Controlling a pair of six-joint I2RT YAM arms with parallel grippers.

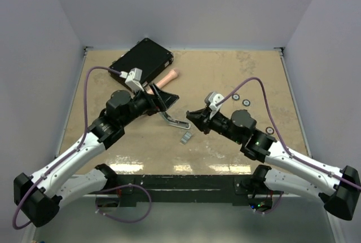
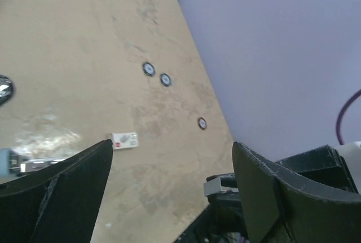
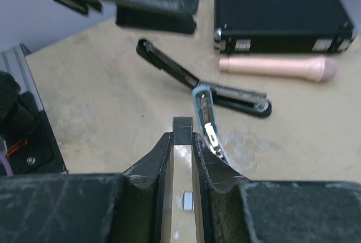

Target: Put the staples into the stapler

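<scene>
Top external view: the staples (image 1: 186,137) lie flat on the desk (image 1: 146,141), just on the near side of the opened stapler (image 1: 176,121). Their long axis runs from near-left to far-right. The stapler's metal rail slants toward the near right and ends close to the staples. The left gripper (image 2: 172,143) hangs over the stapler's far end, its jaws spread wide with nothing between them. The right gripper (image 3: 182,136) sits just right of the rail and is aimed left at it. Its jaws are clenched on a small dark grey block (image 3: 183,123) at their tips, too shadowed to name. A black case (image 1: 141,60) and a pink cylinder (image 1: 167,77) lie far left.
</scene>
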